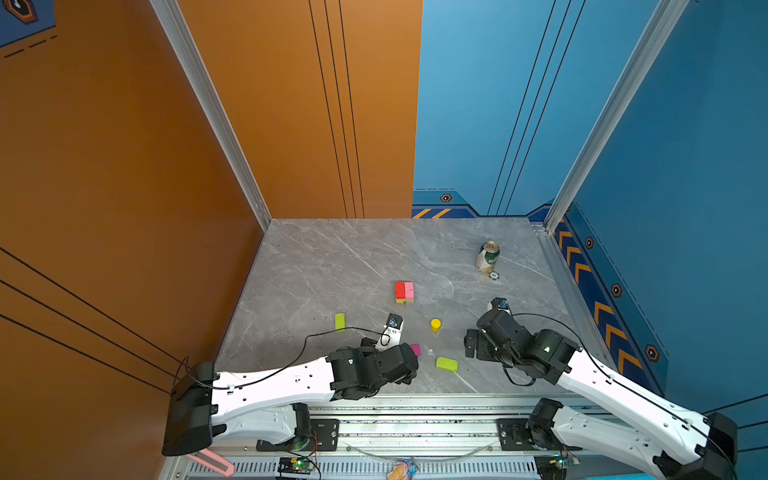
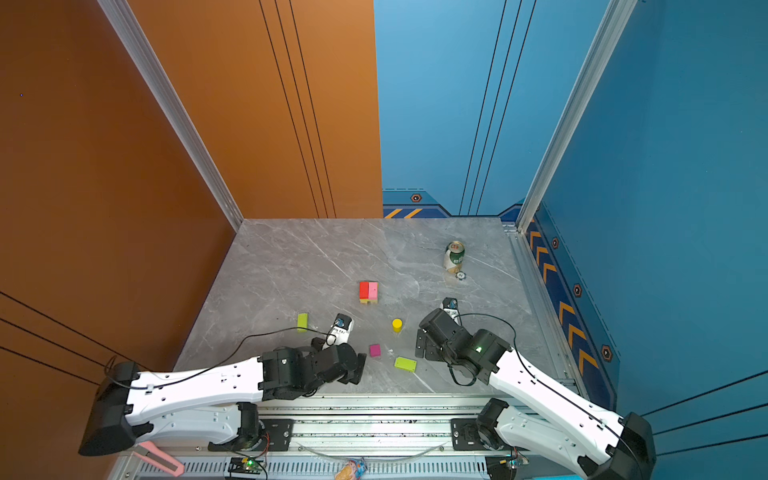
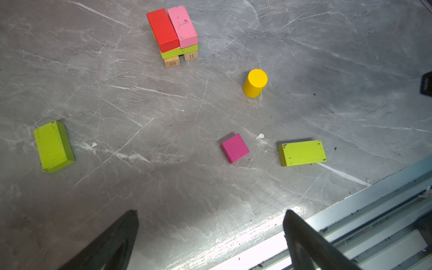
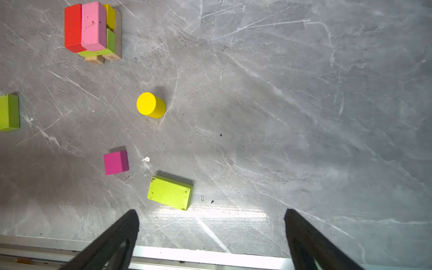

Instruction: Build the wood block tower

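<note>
Wood blocks number ten on the grey marble table [image 1: 332, 266], and six of them already make up the tower [image 1: 404, 292], which stands near the table's middle. It has two tan bars [image 3: 172, 63] at the bottom, a lime-green block [image 3: 180, 52] and a yellow block [image 4: 109, 15] laid across them, and a red-orange block [image 3: 162, 29] and a pink block [image 3: 182, 25] side by side on top. Four blocks lie loose nearer the robot, apart from one another: an upright yellow cylinder [image 1: 435, 324], a magenta cube [image 2: 375, 350], a flat lime-green slab [image 1: 446, 364] and a second lime-green piece [image 1: 340, 321] resting on its long edge. The build looks a little over half done, with those four left to place. The left gripper [image 3: 210, 233] and the right gripper [image 4: 210, 233] both hover near the front edge, jaws wide and empty. The yellow block in the second layer is plain only in the right wrist view. The digits stamped on the bar ends are readable only in the left wrist view. Both top views alone show the drink can [image 1: 488, 257] far back on the right and the pink utility knife [image 1: 212, 461] off the table by the rail.
</note>
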{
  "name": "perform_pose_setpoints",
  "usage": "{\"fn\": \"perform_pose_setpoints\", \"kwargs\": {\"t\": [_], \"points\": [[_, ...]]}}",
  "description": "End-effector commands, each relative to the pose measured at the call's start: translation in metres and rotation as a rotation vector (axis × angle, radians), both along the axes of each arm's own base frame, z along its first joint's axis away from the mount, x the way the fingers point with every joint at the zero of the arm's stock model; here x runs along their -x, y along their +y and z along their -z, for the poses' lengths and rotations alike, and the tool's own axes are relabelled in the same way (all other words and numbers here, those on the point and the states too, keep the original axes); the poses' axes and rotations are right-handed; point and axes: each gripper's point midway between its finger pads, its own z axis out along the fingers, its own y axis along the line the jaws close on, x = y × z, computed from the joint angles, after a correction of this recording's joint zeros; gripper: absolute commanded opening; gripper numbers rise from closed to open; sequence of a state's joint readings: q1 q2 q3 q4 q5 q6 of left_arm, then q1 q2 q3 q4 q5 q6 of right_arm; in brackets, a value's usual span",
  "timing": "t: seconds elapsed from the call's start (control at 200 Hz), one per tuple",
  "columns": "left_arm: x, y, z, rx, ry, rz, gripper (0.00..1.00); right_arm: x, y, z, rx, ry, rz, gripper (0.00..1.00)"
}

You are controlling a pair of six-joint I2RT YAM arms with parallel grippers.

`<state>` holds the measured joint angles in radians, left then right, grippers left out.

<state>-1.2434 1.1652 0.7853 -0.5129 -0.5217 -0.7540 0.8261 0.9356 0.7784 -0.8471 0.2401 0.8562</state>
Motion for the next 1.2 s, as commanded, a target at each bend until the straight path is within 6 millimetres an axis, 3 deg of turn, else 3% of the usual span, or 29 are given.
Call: {"fn": "perform_pose_setpoints", "kwargs": {"t": [0.0,0.305,0.526,0.871,1.196], "points": [[-0.006,0.001,0.006,-0.002,-0.009,0.045,0.98,0.009,-0.008,0.008,0.02,0.022,0.068,0.95],[-0.025,0.024,0.017,0.031,-0.009,0.011,0.98,0.01,0.025,0.018,0.039,0.071,0.074,0.93],[-0.03,0.041,0.029,0.021,-0.005,-0.026,0.98,0.007,0.054,0.03,0.079,0.117,0.05,0.98],[-0.032,0.07,0.033,0.071,-0.019,-0.094,0.98,0.005,0.09,0.057,0.083,0.199,0.022,0.96],[-0.028,0.089,0.037,0.096,-0.009,-0.129,0.98,0.001,0.101,0.083,0.128,0.262,0.01,0.96]]}}
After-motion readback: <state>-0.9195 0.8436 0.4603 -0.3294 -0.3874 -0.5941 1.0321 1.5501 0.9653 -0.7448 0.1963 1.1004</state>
